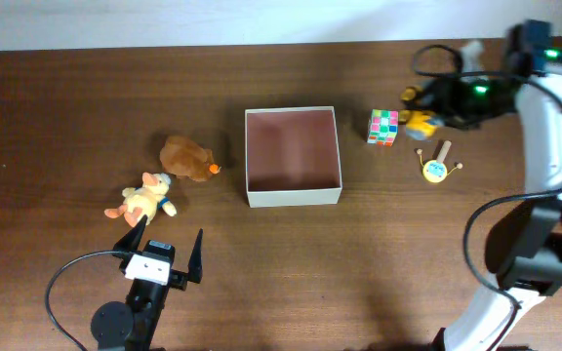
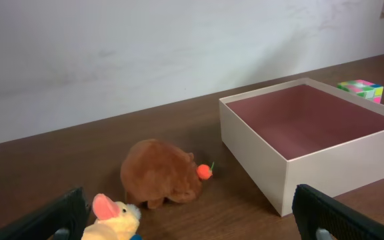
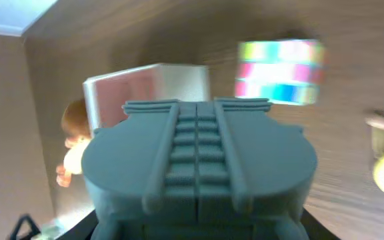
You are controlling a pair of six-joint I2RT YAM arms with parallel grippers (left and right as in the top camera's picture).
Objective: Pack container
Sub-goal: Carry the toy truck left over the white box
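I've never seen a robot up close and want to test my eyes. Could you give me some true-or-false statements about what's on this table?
1. The square white-walled box with the pinkish-brown inside has nothing in it. True.
2. The brown plush animal lies inside the box. False: it lies on the dark wooden table outside the box, next to a yellow plush toy.
3. The left gripper has its two fingers spread wide apart. True.
4. The left gripper is holding the multicoloured cube. False: the cube stands free on the table, across the box from the plush toys.
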